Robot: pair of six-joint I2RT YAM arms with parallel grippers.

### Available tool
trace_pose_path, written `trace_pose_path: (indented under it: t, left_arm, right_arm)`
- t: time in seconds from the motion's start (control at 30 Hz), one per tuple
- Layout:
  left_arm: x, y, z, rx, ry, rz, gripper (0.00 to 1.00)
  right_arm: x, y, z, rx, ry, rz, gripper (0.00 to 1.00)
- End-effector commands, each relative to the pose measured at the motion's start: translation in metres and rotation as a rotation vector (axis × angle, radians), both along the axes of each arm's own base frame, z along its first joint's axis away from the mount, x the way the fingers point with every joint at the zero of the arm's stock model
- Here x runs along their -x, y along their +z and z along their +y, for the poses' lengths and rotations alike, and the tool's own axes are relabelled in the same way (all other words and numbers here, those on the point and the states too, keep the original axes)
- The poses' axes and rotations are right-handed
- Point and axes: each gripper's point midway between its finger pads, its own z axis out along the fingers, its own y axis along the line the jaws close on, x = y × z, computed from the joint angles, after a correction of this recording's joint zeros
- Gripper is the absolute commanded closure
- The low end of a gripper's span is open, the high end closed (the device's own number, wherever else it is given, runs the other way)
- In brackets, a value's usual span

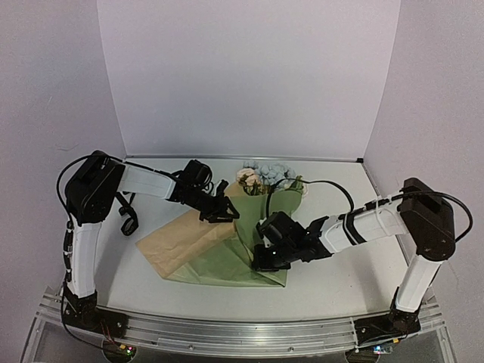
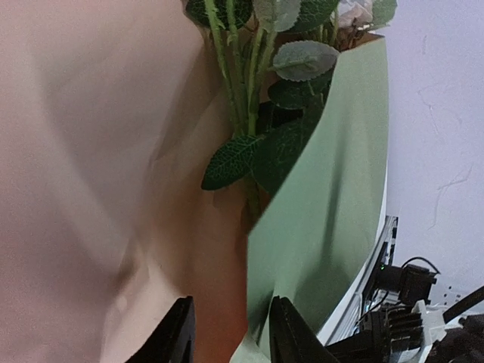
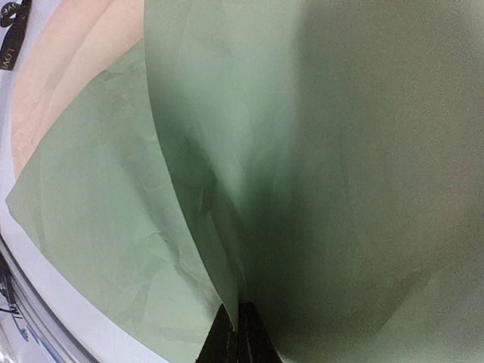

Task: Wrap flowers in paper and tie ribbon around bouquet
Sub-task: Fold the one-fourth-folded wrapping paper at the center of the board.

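Observation:
The paper (image 1: 215, 266) lies mid-table, olive-green with its tan reverse folded over on the left. The flowers (image 1: 265, 173) lie at its far end, heads toward the back wall. Their green stems and leaves (image 2: 249, 113) run between the tan fold and a raised green flap (image 2: 333, 197). My left gripper (image 1: 221, 210) hovers over the tan fold beside the stems; in its wrist view the left gripper (image 2: 231, 333) is open, with the green flap's edge between the jaws. My right gripper (image 1: 263, 257) (image 3: 238, 336) is shut on the lifted green paper (image 3: 340, 151). A bit of the ribbon (image 3: 11, 30) shows beyond the paper.
White walls close the table at the back and both sides. The metal rail (image 1: 227, 329) runs along the near edge under the arm bases. The right arm's black cable (image 1: 333, 185) arcs over the table near the flowers.

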Motion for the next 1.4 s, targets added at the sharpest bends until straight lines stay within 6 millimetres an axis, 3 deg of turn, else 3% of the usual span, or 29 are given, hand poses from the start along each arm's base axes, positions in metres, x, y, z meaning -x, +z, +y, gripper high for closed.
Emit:
trace_pose_path:
  t: [0.0,0.1,0.23,0.4,0.6,0.8,0.9,1.0,1.23,1.37]
  left_arm:
    - [-0.010,0.025,-0.014,0.083,-0.014,-0.050,0.83]
    - [-0.009,0.027,-0.010,0.073,0.003,-0.060,0.99]
    - [-0.009,0.032,-0.001,0.050,0.033,-0.101,1.00]
    - [-0.005,0.023,0.006,0.027,0.049,-0.109,1.00]
    - [-0.004,0.013,0.009,0.026,0.059,-0.106,1.00]
    - [0.001,0.002,0.014,0.022,0.078,-0.089,1.00]
    - [0.003,0.000,0.016,0.026,0.089,-0.086,1.00]
    - [0.004,0.000,0.018,0.028,0.102,-0.088,1.00]
    - [0.003,0.005,0.023,0.038,0.136,-0.108,1.00]
    - [0.002,0.011,0.025,0.040,0.152,-0.133,1.00]
  right_arm:
    - [0.000,0.002,-0.003,0.015,0.002,-0.027,1.00]
    - [-0.001,0.002,-0.005,0.024,0.002,-0.030,1.00]
    - [-0.001,0.004,-0.009,0.045,0.001,-0.036,1.00]
    - [0.001,0.013,-0.016,0.058,0.000,-0.042,0.94]
    - [0.005,0.030,-0.020,0.041,0.005,-0.048,0.72]
    - [0.010,0.058,-0.022,-0.022,-0.002,-0.050,0.39]
    - [0.012,0.060,-0.028,-0.029,-0.033,-0.040,0.31]
    - [0.015,0.055,-0.031,-0.029,-0.054,-0.009,0.33]
    - [0.023,0.022,-0.038,-0.001,-0.111,0.074,0.58]
    - [0.021,0.007,-0.037,0.026,-0.139,0.101,0.64]
